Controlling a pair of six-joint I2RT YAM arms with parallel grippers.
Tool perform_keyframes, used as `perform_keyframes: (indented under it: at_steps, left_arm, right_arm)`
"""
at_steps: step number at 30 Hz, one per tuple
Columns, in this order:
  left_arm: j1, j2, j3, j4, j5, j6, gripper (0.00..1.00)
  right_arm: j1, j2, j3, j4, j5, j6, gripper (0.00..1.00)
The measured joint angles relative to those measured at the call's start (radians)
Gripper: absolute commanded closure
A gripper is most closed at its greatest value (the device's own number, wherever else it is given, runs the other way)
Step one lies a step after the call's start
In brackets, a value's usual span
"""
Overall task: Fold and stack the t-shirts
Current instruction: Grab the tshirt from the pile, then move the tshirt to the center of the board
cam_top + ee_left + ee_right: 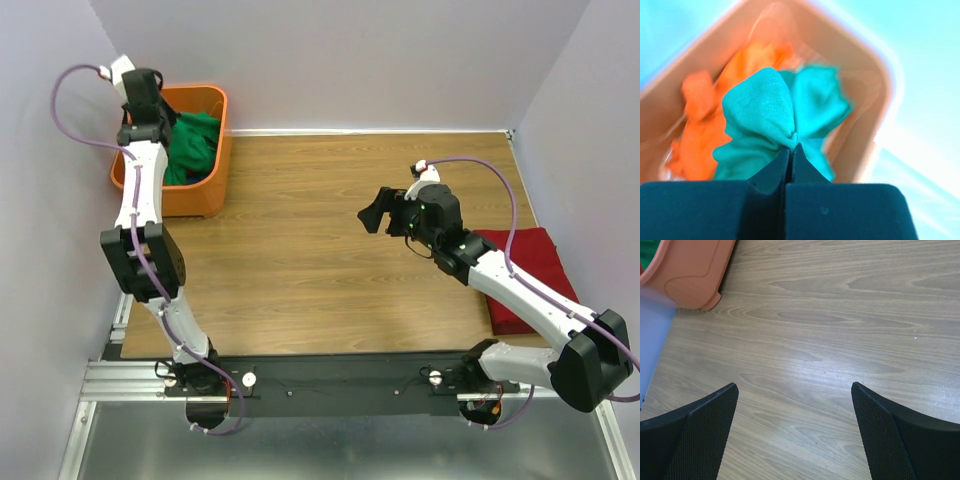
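The bright green t-shirt (193,147) lies bunched in the orange plastic basket (213,180) at the far left. My left gripper (791,146) is shut on a fold of the green t-shirt (770,107) above the basket; in the top view the gripper (150,110) is over the basket's left side. The orange t-shirt (700,135) lies under the green one in the basket. The dark red t-shirt (530,270) lies folded on the table at the right, partly under my right arm. My right gripper (378,213) is open and empty above the table's middle (795,390).
The basket's corner (690,275) shows at the upper left of the right wrist view. Grey walls close in the table at the back and both sides. The wooden table (300,240) stretches between the basket and the red shirt.
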Motion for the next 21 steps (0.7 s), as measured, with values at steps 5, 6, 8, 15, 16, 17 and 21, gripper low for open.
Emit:
perform_keyframes:
  at_steps: [5,6,8,15,16,17,21]
  left_arm:
    - [-0.011,-0.095,0.146,0.027,0.104,0.013,1.0]
    - [-0.017,-0.114,0.177,0.039,0.12,0.019,1.0]
    - [-0.037,-0.154,0.233,0.064,0.15,0.034,1.0]
    - [-0.193,-0.298,0.328,0.206,0.24,0.089,1.0]
    - [-0.233,-0.321,0.328,0.227,0.249,0.1,1.0]
    - [-0.269,-0.346,0.32,0.256,0.259,0.111,1.0]
    - [-0.395,-0.428,0.243,0.337,0.266,0.142,1.0]
  right_arm:
    - [0.0,0.003,0.0,0.0,0.002,0.0,0.0]
    - [0.0,0.005,0.001,0.0,0.004,0.0,0.0]
    - [0.0,0.012,0.002,0.0,0.01,0.0,0.0]
    - [0.0,0.019,0.005,-0.001,0.038,-0.001,0.0]
    - [0.0,0.018,0.006,-0.001,0.043,-0.001,0.0]
    - [0.0,0.013,0.006,-0.002,0.052,-0.002,0.0]
    - [0.0,-0.014,0.006,-0.002,0.08,-0.003,0.0]
